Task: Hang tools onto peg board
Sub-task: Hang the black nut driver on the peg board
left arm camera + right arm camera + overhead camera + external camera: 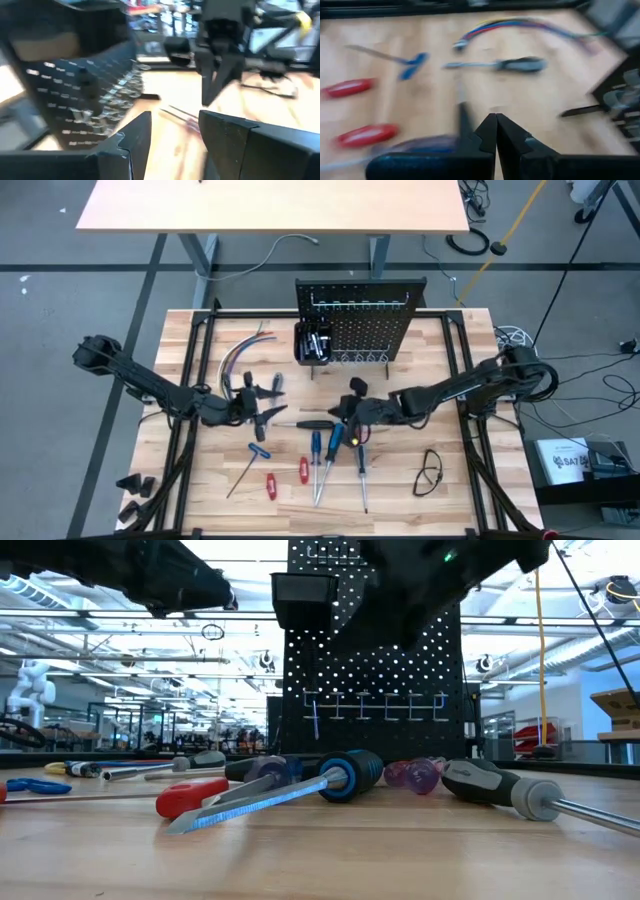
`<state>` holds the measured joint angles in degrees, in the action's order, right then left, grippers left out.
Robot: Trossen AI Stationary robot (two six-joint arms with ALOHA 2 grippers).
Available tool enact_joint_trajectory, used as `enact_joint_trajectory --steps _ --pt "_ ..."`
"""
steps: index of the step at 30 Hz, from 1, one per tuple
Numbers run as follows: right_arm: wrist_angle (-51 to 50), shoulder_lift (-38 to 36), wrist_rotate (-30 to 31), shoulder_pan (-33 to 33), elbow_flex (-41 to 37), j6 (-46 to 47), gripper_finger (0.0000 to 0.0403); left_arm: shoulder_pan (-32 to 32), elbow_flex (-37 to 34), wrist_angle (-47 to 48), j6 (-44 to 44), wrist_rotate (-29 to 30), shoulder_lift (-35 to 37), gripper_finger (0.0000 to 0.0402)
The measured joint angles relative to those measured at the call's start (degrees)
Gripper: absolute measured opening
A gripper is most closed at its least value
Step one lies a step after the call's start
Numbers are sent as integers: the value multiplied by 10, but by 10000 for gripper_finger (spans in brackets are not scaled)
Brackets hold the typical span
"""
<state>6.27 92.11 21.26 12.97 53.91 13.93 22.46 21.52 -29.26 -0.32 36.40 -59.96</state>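
Trouble, as we judge it, lies in the crowding at mid-table. Both arms reach toward the same patch of the wooden table (440, 380), and the tools (320, 460) lie close together there: blue-, red- and black-handled screwdrivers, side by side, some nearly touching. If either arm goes for one handle, we think it could nudge a neighbour and roll it off line, or pinch two shafts at once. The two grippers also sit near each other, so a move across the middle could bring them into contact. A dark-handled screwdriver (305, 423) lies between them, and we cannot say which arm is meant to take it.

We see the left gripper (262, 402) in front of the peg board (360, 315), above the table, with its fingers (131, 145) standing apart and nothing between them; only bare wood and a thin shaft farther off show through the gap. The right gripper (352, 408) hangs over the handle ends of the screwdriver row, its fingers (487, 132) pressed together tip to tip and holding nothing we can make out.

The peg board stands upright at the far side of the table, its row of hooks looking bare, a small black bin (313, 343) on its front holding a few items. The bundle of coloured wires (245, 350) lies beside it to the left, and a pair of glasses (430, 472) sits well to the right of the tools.
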Motion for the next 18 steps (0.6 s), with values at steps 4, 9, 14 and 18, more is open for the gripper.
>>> enact_joint_trajectory --steps 4,9,14,18 --pt "-15 -28 -75 -1 0 4 0 -23 0 54 -77 -99 0 173" --pt "-13 -48 -125 3 0 14 0 -49 0 116 -172 -262 -5 173" --pt "4 -48 -184 13 0 26 2 -29 0 83 -176 -289 -46 173" --pt "23 -48 -182 18 0 27 21 -19 0 60 -156 -274 -98 173"
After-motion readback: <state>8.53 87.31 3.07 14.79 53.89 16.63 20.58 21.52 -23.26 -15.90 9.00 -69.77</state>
